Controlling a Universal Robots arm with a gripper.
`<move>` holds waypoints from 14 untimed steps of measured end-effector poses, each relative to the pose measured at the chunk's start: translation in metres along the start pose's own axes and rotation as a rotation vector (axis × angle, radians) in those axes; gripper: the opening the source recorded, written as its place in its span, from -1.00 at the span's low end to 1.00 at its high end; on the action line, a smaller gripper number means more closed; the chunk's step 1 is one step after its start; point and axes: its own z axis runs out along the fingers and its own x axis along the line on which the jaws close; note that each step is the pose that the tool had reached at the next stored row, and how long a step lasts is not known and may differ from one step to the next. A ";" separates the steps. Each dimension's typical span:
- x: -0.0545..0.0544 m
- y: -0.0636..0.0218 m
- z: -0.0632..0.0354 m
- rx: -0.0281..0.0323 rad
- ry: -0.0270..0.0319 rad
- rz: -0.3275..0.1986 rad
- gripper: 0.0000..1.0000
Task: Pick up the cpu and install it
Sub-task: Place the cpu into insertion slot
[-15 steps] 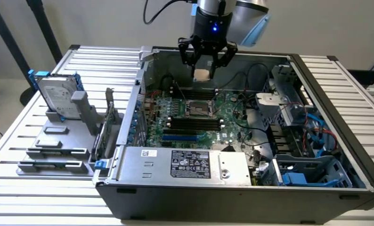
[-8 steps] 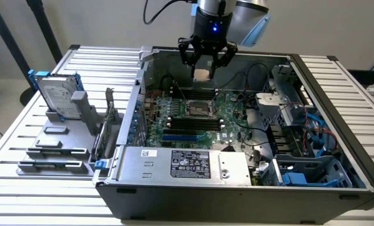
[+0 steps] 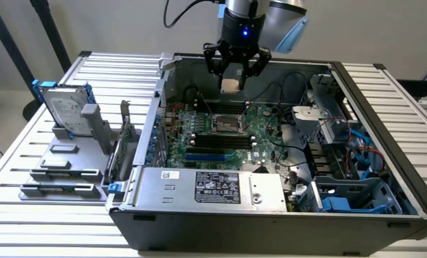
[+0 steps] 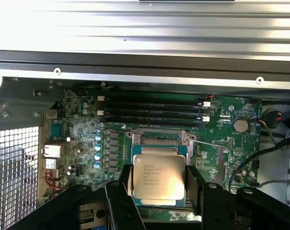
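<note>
The gripper [image 4: 159,189] grasps the cpu [image 4: 158,177] by two opposite edges, holding it flat with the lid up. The cpu hangs over the motherboard [image 4: 221,143], the socket [image 4: 159,139] straight below it, edges parallel, not yet touching.

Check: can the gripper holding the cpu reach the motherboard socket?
Probably yes: the gripper holds the cpu over the open case, and the socket lies uncovered, with no cable crossing it.

Robotics lab bench: open computer case [image 3: 271,228] on slatted metal table [image 3: 48,221], plain wall [image 3: 127,27].
</note>
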 end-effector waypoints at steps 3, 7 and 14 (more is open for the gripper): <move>0.000 -0.0002 0.0004 -0.0018 -0.0026 0.035 0.09; 0.000 -0.0004 0.0017 -0.0049 -0.0076 0.108 0.09; 0.000 -0.0006 0.0054 -0.0107 -0.0168 0.235 0.09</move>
